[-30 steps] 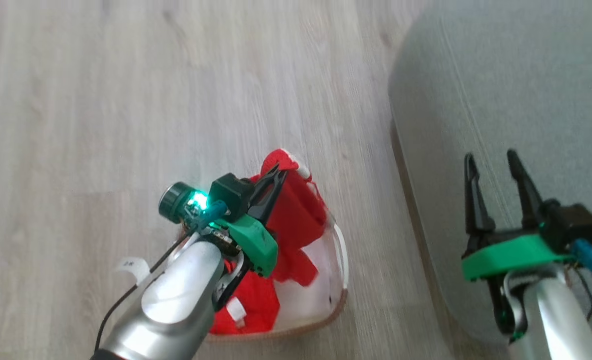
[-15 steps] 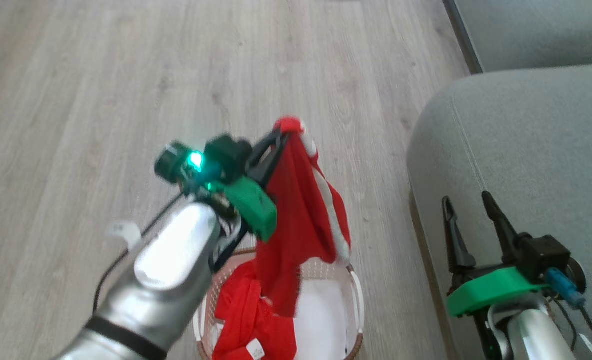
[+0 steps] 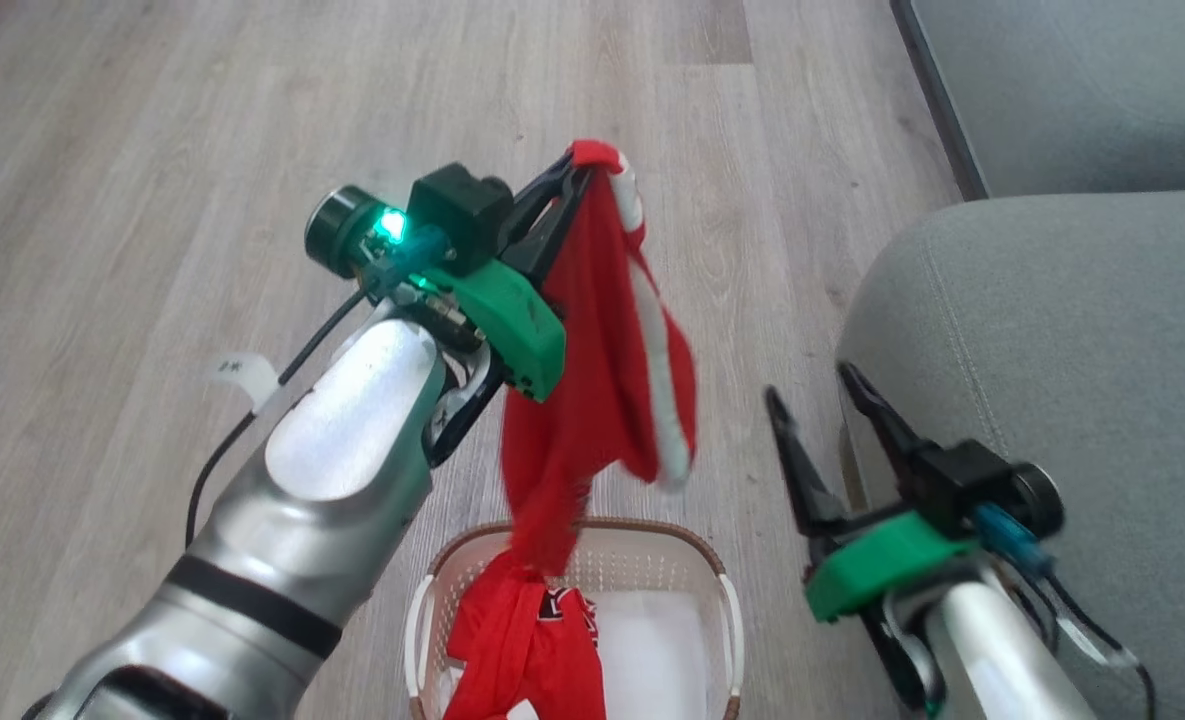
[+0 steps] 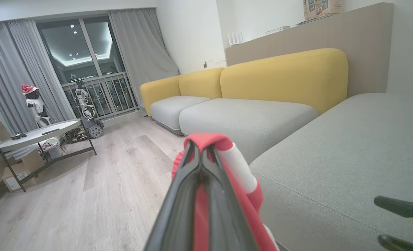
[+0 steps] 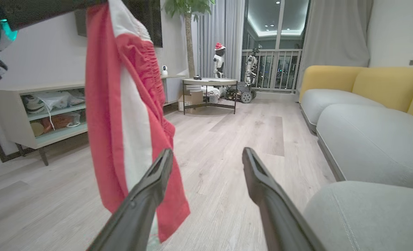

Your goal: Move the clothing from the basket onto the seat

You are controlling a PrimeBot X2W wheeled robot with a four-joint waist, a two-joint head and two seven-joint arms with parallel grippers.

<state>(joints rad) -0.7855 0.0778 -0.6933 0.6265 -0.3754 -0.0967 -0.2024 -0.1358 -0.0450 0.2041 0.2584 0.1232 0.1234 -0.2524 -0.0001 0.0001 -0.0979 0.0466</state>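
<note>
My left gripper [image 3: 572,175] is shut on the waistband of a red garment with white stripes [image 3: 602,380], which hangs high above the basket [image 3: 652,540]. The left wrist view shows the closed fingers [image 4: 201,164] pinching the red and white fabric [image 4: 234,164]. A second red garment with black lettering [image 3: 527,645] lies in the white basket with the brown rim. My right gripper [image 3: 817,395] is open and holds nothing, beside the grey-green seat [image 3: 1072,330]. In the right wrist view the striped garment [image 5: 129,115] dangles left of my open right gripper [image 5: 206,160].
Light wood floor [image 3: 152,200] spreads left and ahead. A yellow-backed sofa [image 4: 283,76] continues beyond the seat. A round side table [image 5: 209,83], small robots by the window [image 5: 220,59] and a low shelf unit [image 5: 35,111] stand farther off.
My left gripper has lifted the striped garment up out of the basket until it hangs almost free. The head camera shifted, and the right gripper now sits further left, beside the seat's edge.
</note>
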